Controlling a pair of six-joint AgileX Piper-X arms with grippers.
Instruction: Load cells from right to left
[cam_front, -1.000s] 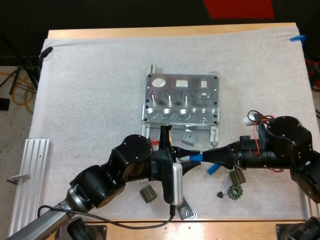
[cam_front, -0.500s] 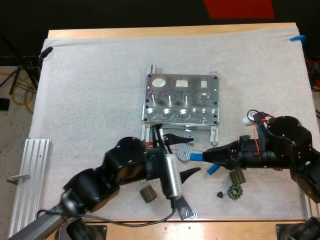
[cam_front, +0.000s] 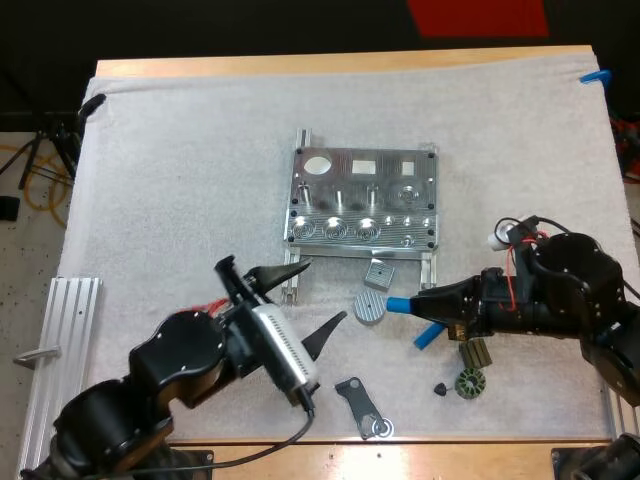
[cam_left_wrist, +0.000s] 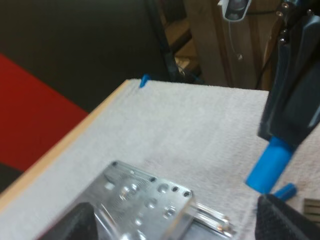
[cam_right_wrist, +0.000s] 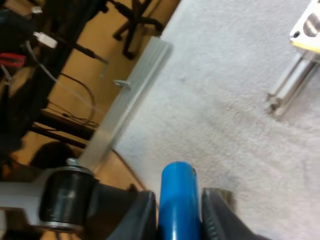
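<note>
Near side of the metal fixture, off its near-left corner: left gripper, fingers spread wide, holding nothing. Off the near-right corner: right gripper, fingers clamped on a blue cell. A second blue cell lies loose on the mat, just nearer than the held one.

The held cell's long axis runs roughly parallel to the fixture's near edge, free end toward the left gripper. The bores lie beyond it, opening upward.

Judgement: the right arm is placed to load. The cell must tip upright and travel away, toward the fixture's right end.
</note>
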